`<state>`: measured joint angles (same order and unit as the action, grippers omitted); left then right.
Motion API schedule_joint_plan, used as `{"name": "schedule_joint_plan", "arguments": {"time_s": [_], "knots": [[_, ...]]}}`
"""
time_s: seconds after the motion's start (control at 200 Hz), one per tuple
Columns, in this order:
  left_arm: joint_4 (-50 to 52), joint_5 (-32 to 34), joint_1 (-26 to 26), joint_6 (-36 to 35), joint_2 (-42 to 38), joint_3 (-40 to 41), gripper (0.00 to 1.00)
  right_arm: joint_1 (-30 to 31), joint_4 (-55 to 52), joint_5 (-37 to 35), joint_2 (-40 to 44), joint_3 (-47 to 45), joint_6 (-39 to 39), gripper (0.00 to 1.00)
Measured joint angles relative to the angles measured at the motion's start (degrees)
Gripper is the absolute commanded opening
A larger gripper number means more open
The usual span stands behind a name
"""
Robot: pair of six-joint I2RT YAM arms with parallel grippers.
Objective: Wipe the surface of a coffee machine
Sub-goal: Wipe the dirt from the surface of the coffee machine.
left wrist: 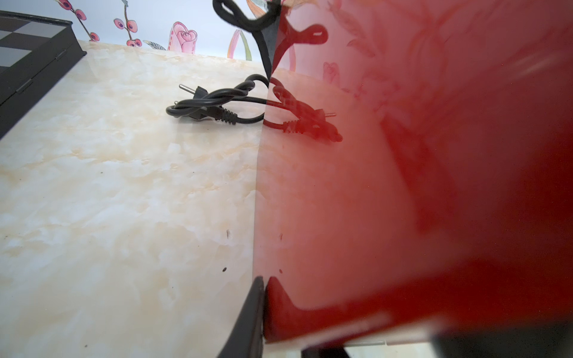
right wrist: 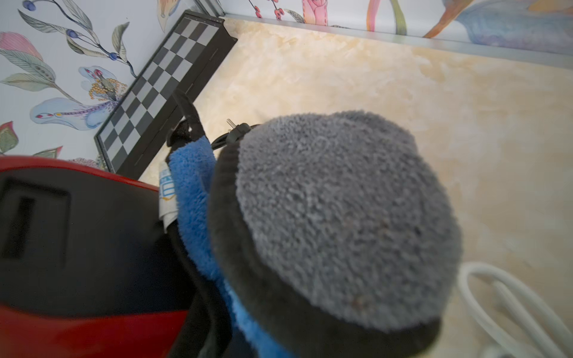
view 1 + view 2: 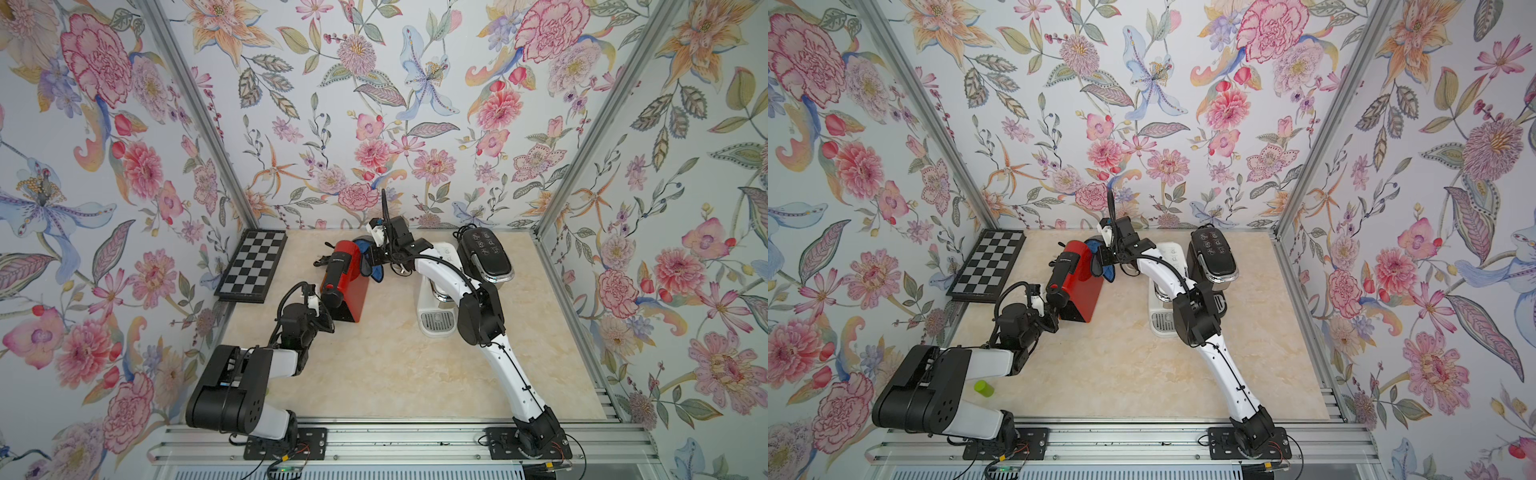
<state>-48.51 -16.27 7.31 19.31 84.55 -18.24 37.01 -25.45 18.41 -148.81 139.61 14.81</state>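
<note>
The left arm (image 3: 274,361) and right arm (image 3: 513,370) have white shells, black joints, thin black cables (image 3: 456,269) and black bolted bases (image 3: 498,446).

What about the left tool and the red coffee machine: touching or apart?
Touching. In the left wrist view, a finger of the left tool meets its own reflection on the red coffee machine.

I'm looking into a lab test booth dressed as a home: floral wallpaper (image 3: 374,104) on bare aluminium framing (image 3: 199,112), a slotted rail (image 3: 395,440) edging the marble-look tabletop (image 3: 386,365), with a chessboard (image 3: 253,264) and red coffee machine (image 3: 348,259) on it.
</note>
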Motion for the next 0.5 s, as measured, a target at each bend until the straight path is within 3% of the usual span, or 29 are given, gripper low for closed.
{"name": "schedule_joint_plan", "arguments": {"time_s": [0.5], "knots": [[0.5,1.5,-0.3,-0.5,-5.0,4.2,0.02,4.2,-2.6,-12.7,0.9,-7.8,-3.1,0.14]]}}
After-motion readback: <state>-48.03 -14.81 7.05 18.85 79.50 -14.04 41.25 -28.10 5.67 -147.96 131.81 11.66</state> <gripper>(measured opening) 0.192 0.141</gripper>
